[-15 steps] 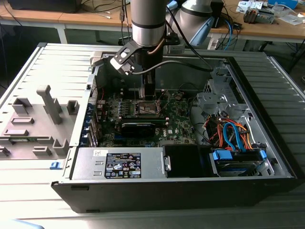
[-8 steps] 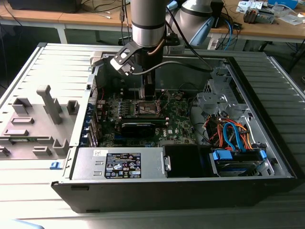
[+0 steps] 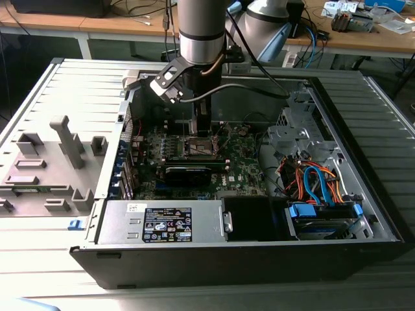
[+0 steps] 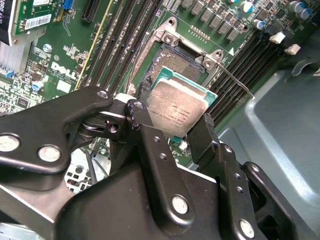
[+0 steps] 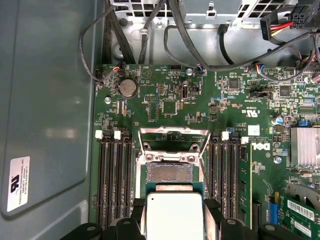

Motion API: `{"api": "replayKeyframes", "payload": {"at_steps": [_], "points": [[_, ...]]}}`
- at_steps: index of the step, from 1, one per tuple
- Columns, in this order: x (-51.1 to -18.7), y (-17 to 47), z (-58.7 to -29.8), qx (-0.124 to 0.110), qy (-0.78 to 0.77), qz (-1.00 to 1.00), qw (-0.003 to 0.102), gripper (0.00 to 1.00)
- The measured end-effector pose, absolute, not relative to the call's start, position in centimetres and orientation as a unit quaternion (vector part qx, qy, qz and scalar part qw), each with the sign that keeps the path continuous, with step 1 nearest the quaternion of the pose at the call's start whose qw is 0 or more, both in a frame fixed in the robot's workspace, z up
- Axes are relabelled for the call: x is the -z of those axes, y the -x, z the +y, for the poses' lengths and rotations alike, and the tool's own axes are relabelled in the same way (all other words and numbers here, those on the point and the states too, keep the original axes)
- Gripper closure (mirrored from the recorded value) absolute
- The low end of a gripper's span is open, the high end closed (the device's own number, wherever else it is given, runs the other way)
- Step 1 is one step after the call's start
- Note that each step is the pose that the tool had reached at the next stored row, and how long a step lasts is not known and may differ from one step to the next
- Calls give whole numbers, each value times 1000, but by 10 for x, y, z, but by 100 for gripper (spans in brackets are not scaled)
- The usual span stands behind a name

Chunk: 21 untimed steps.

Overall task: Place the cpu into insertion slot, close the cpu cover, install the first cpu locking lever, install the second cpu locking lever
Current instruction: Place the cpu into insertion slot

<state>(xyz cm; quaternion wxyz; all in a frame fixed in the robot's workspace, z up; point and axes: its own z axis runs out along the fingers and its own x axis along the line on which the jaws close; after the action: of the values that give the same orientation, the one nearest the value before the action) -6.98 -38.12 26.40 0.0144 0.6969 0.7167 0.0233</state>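
Tool [image 4: 171,122] is pinching the cpu [image 4: 177,105] by its edges, holding it just over the insertion slot [image 5: 169,172]. It doesn't look seated, though that's hard to tell. The cpu cover [image 5: 173,131] stands flipped up beside the slot, on the green motherboard [image 5: 170,100] inside the open computer case [image 3: 259,265].

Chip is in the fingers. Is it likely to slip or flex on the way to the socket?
Probably stiff: the chip looks like a flat, metal-topped square. It may slip, since the fingers pinch only its thin edges. Likely light, being so thin.
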Motion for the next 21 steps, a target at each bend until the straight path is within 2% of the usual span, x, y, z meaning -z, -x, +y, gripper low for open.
{"api": "replayKeyframes", "payload": {"at_steps": [4, 21], "points": [[-253, 70, -381, -23, -697, 717, 14, 45], [-249, 70, -381, -23, -697, 717, 14, 45]]}}
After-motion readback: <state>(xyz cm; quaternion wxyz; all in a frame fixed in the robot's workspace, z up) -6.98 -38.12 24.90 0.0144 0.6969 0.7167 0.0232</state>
